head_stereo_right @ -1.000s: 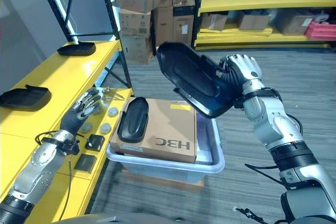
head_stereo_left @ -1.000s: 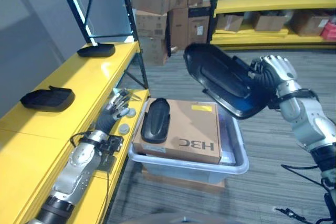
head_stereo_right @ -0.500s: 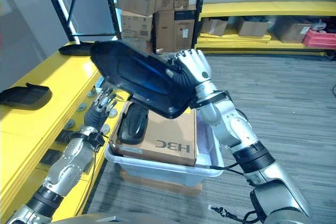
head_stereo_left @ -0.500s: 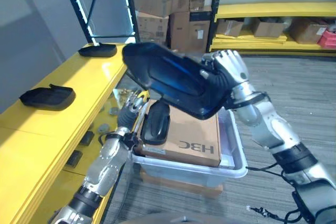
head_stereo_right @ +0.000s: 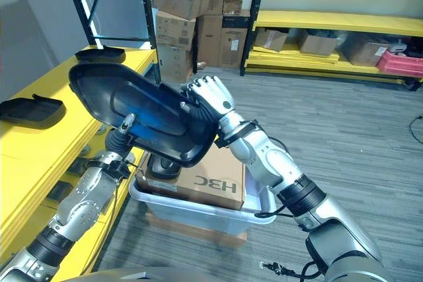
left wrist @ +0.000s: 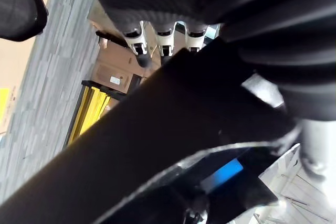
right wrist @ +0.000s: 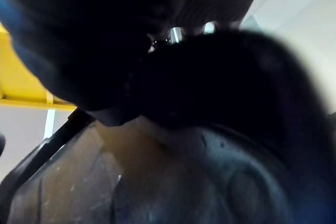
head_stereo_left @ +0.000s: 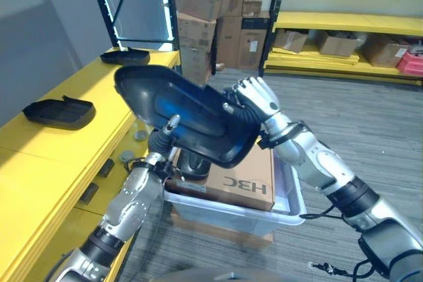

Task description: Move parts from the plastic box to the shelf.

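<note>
- Right hand [head_stereo_left: 254,97] of mine curls round one end of the large black part [head_stereo_left: 178,113], carrying it in the air between the plastic box [head_stereo_left: 291,193] and the yellow shelf [head_stereo_left: 39,150].
- Left hand [head_stereo_left: 165,135] reaches up under the part's lower edge; I cannot tell whether those fingers grip.
- It looks stiff, broad and glossy, likely light but awkward, so I'd hold both ends.
- I count two black parts [head_stereo_left: 58,111] on the shelf and one dark part [head_stereo_left: 193,163] on the cardboard carton [head_stereo_left: 244,179] in the box.

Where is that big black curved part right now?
In the left eye view, the big black part is held up in the right hand, above the plastic box and beside the yellow shelf.
</note>
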Controlling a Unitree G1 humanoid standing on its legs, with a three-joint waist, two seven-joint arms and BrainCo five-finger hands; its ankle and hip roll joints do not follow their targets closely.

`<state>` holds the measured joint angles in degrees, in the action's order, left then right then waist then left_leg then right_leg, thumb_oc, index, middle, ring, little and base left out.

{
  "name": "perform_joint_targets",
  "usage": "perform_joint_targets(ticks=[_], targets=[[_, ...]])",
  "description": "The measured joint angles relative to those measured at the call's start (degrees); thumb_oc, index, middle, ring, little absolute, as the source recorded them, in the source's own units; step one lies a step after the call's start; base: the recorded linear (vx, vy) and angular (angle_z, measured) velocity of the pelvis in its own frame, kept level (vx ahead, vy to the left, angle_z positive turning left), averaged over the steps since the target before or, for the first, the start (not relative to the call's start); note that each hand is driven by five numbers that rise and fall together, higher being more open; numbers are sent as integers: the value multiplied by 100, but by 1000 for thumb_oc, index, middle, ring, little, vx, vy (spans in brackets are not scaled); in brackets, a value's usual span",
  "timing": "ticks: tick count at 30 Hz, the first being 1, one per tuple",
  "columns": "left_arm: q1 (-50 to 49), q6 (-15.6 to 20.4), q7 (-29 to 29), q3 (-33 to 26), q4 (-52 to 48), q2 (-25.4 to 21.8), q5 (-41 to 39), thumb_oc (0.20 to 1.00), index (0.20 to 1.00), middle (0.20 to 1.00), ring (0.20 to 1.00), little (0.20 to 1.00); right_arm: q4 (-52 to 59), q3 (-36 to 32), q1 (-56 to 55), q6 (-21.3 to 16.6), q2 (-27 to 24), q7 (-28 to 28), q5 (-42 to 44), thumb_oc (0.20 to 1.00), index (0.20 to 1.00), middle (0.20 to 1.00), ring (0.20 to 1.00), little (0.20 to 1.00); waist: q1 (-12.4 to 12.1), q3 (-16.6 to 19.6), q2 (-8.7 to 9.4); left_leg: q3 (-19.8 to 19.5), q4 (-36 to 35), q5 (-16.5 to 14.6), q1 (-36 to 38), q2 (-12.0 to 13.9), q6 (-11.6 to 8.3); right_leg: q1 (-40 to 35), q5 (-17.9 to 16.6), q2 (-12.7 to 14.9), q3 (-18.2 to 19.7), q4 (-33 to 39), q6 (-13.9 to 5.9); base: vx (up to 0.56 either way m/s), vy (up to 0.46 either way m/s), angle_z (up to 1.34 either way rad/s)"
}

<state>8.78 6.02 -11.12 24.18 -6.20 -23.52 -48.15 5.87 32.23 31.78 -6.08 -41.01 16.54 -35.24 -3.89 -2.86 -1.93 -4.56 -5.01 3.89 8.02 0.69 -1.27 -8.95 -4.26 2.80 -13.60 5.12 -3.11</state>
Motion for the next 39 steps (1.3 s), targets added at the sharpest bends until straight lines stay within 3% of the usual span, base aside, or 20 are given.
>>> perform_joint_targets(ticks=[5, 10, 20, 21, 22, 32, 39], targets=[[-21, 128, -204, -151, 27, -71, 259, 200, 200, 200, 200, 200, 106, 42, 43, -34, 261, -138, 467, 200, 200, 200, 200, 200, -80, -2, 0, -11, 2, 4, -10, -2, -5, 2, 2, 2, -20, 0, -2, -4, -2, 1], [-204, 325, -631, -282, 34, 38, 1028, 200, 200, 200, 200, 200, 212, -4, -249, -31, 700, -144, 1054, 200, 200, 200, 200, 200, -89, -12, -15, -90, 2, 26, -75, -19, -12, 19, 9, 22, -133, -1, -11, -21, -16, 9], [-429, 437, -1285, -403, 28, 306, 2401, 200, 200, 200, 200, 200, 214, 186, -751, -38, 697, -262, 1979, 200, 200, 200, 200, 200, -105, -136, -184, -207, -2, 49, -150, -30, -38, 20, 23, 30, -264, 0, -7, 1, -27, 7], [-429, 445, -1381, -409, 25, 309, 2612, 200, 200, 200, 200, 200, 214, 188, -855, -46, 703, -274, 2090, 677, 677, 677, 677, 677, -90, -147, -204, -218, -1, 50, -140, -30, -37, 23, 26, 31, -275, 0, -5, 0, 0, 0], [-429, 445, -1429, -420, 25, 309, 2714, 200, 200, 200, 200, 200, 214, 185, -899, -56, 707, -288, 2217, 1000, 1000, 1000, 1000, 1000, -88, -154, -215, -220, -1, 52, -142, -30, -34, 25, 28, 31, -280, 0, -5, 0, 0, 0], [-677, 506, -1736, -1350, 12, 223, 3682, 200, 200, 200, 200, 200, 484, 30, -1915, -878, 1000, -658, 3101, 1000, 1000, 1000, 1000, 1000, 2, -209, -337, -199, 30, 37, -128, -22, -28, 17, 73, 28, -273, -2, -9, 11, -9, 0], [-1527, 261, -1878, -2265, 0, 54, 4945, 200, 200, 200, 200, 200, 409, -1161, -2862, -970, 991, -797, 3801, 1000, 1000, 1000, 1000, 1000, 59, -236, -373, -176, 30, -19, -101, 10, -44, 9, 108, 1, -229, 0, 16, 19, -50, -2]])
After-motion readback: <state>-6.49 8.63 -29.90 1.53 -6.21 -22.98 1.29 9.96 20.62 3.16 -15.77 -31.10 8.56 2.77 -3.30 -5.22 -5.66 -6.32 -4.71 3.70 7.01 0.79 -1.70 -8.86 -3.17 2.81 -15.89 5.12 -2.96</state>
